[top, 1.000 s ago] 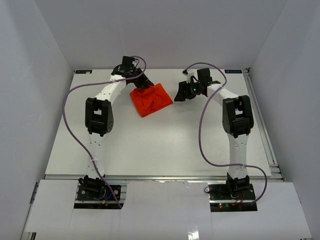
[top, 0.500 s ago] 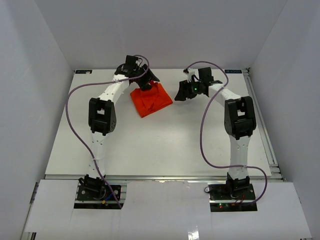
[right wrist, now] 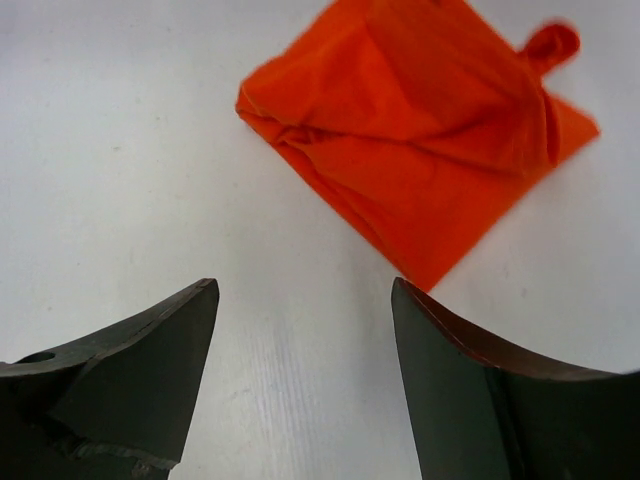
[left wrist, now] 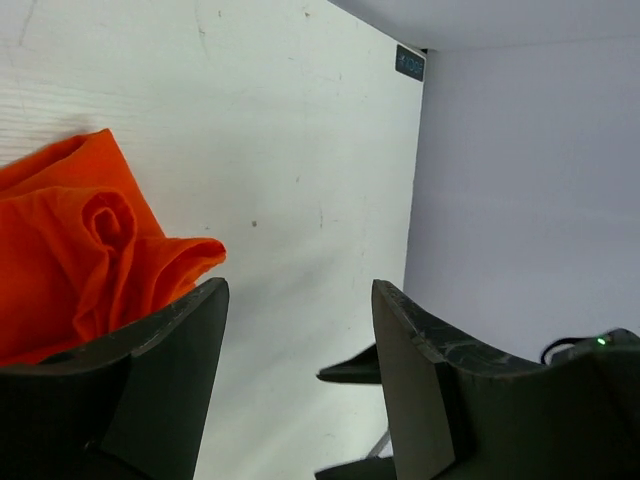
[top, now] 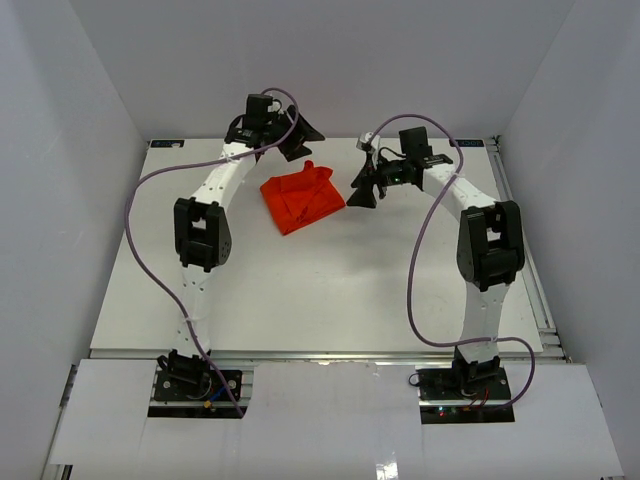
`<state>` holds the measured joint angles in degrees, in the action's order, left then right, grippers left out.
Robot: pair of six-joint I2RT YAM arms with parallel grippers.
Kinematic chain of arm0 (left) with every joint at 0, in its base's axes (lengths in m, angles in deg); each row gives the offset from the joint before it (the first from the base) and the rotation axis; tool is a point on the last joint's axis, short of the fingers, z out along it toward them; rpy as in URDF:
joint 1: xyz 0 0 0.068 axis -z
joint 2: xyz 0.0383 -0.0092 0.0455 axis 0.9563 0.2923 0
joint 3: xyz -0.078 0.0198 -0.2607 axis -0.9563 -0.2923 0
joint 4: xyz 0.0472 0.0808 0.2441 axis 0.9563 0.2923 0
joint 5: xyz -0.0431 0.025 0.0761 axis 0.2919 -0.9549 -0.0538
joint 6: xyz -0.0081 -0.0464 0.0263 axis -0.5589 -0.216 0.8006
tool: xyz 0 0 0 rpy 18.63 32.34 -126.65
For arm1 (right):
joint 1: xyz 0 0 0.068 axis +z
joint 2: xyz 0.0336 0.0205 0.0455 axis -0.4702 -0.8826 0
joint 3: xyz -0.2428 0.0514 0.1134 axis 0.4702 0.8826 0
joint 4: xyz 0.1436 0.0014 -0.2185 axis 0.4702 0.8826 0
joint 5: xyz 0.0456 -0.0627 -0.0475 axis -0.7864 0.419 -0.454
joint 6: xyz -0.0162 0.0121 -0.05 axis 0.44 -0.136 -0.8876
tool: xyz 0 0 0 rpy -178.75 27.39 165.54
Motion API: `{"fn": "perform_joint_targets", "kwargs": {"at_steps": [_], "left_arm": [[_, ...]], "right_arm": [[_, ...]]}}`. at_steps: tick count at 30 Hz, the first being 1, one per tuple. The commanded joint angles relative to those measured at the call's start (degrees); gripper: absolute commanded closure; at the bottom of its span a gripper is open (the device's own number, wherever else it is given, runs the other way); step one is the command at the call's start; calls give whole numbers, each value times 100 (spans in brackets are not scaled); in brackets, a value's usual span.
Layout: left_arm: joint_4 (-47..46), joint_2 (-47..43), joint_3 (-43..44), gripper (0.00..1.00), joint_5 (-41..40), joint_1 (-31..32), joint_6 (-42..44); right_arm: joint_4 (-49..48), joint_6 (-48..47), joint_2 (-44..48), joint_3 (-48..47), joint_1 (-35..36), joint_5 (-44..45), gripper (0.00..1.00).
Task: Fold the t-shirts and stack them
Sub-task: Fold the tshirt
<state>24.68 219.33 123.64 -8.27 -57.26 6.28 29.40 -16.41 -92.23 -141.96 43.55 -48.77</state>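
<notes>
Top view shows our left gripper (top: 303, 140) and right gripper (top: 365, 190) wide open, holding nothing, near the shirt (top: 302, 198). We cannot read the corner label (left wrist: 409, 62).

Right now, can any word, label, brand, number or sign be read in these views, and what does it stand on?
No text is legible.
Far-right label at the corner of the table: dark, too small to read.
Far-left label at the other far corner: too small to read.
Wrist-view label, seen by the left wrist camera at a table corner: blurred, unreadable.
T-shirt: plain, no print visible.
</notes>
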Motion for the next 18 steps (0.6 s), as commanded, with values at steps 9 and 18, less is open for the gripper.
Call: {"fn": "perform_joint_targets", "kwargs": {"at_steps": [9,18], "left_arm": [[34,-3382,-3289,23,-1313,-853,1698],[-1,-5299,-5875,20,-1427,-1460,1813]], "right_arm": [[475,-2715,-458,-1719,1147,260,15],[-597,-1880,-1627,-2924,1604,1367,14]]}}
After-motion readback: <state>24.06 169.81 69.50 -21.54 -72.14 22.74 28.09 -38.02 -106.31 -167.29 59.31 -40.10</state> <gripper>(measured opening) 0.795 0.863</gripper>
